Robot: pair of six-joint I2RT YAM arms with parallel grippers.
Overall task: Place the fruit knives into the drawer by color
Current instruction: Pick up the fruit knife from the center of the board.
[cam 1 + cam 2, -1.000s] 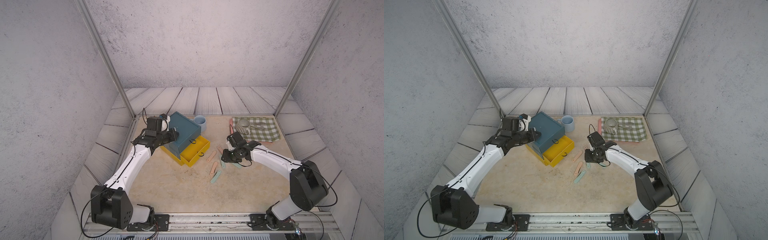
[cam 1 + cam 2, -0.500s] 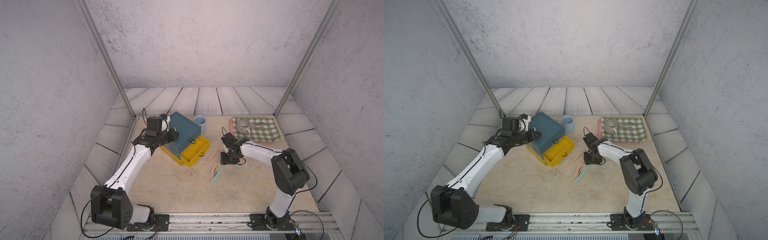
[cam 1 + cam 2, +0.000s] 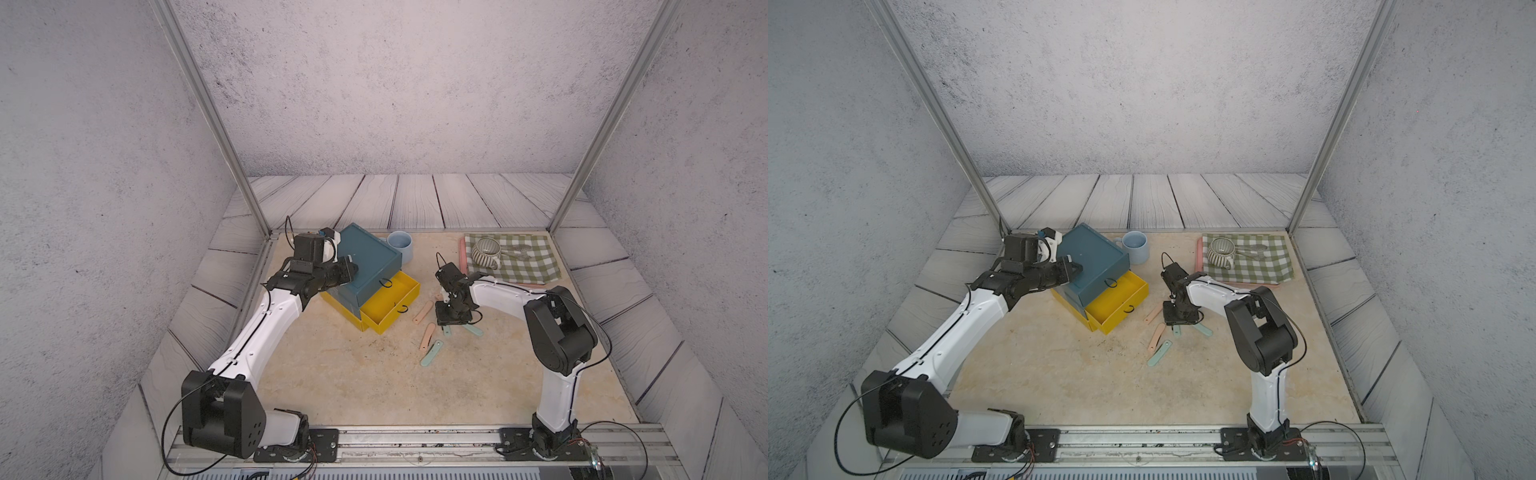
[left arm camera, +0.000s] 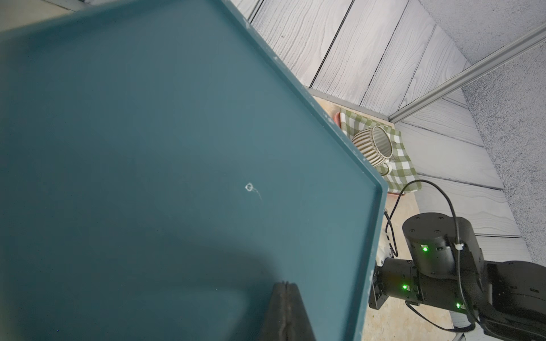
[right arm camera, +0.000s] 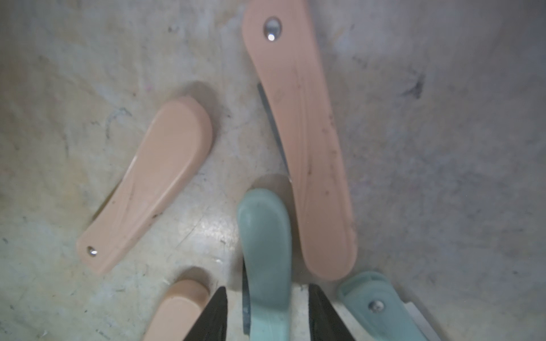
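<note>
Fruit knives (image 3: 427, 336) lie loose on the tabletop (image 3: 353, 374), grouped at and around the R gripper (image 5: 268, 289). R jaws: partly open, pointing down, one finger (image 5: 214, 321) on each side of a mint knife (image 5: 266, 251). A thin gap shows on both sides, so no grip on it is seen. Long peach knife (image 5: 301, 147) runs ahead of the jaw tips, its near end close alongside the mint handle; contact btwn the two cannot be told. Second peach knife (image 5: 147, 189) lies ahead of the jaws and off to one side, apart from the rest. Third peach end (image 5: 177, 313) sits just outside one finger; a second mint knife (image 5: 378, 307) sits just outside the opposite finger.

Drawer (image 3: 365, 257): teal top tier closed, one yellow tier (image 3: 390, 301) standing open toward the R jaws but well apart from them. L gripper (image 4: 285, 286) is at the drawer's teal top. L jaws: fully closed, fingertips pressed together, tips over the top panel near one edge; contact w/ the panel cannot be told. Pale blue cup (image 3: 401, 245) stands just beside the drawer's rear corner, beyond the L jaws
</note>
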